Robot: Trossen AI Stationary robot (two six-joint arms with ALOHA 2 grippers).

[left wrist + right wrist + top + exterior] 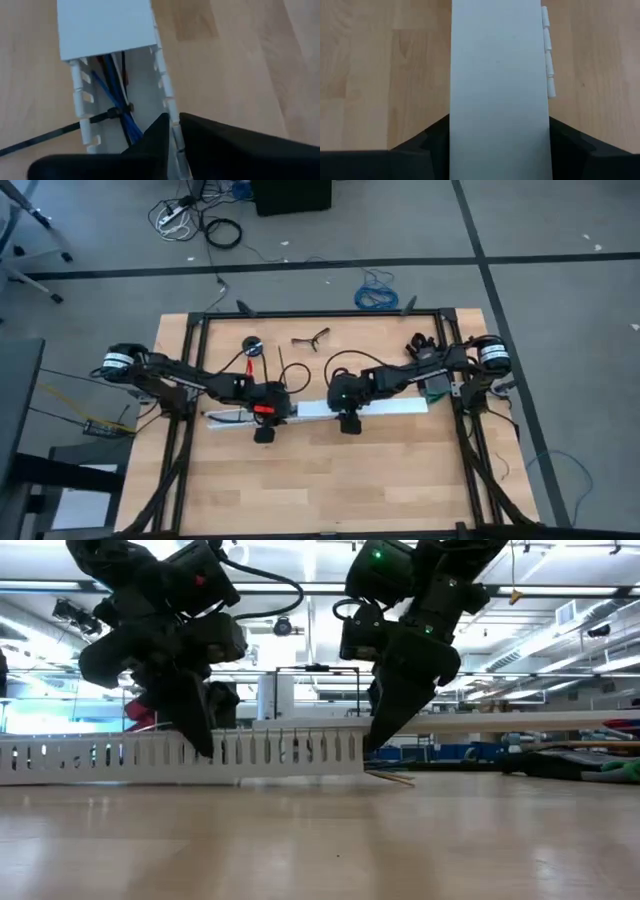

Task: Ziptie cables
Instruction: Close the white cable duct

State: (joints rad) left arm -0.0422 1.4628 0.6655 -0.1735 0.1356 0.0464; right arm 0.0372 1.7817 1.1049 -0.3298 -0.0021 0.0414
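The duct (300,412), a white slotted channel, lies across the middle of the table (330,490), and both arms reach in to it from either side. The left gripper (172,131) is at the duct's open stretch, its fingers (150,137) drawn close together with one slotted side wall pinched between them. Inside that open stretch lie the cables (119,102), blue, white and dark strands running along the channel floor, with a black ziptie (75,127) wrapped across them and its tail sticking out through a slot in the wall. The right gripper (500,150) straddles the lid (497,75), a plain white cover over the duct's other part, with a finger (420,147) on each long edge, grasping it. In the low view the left gripper (195,730) comes down onto the slotted wall (150,752) and the right gripper (385,725) meets the point where that wall ends. Farther back on the table lie pliers (311,338) and a small round black thing (252,345)
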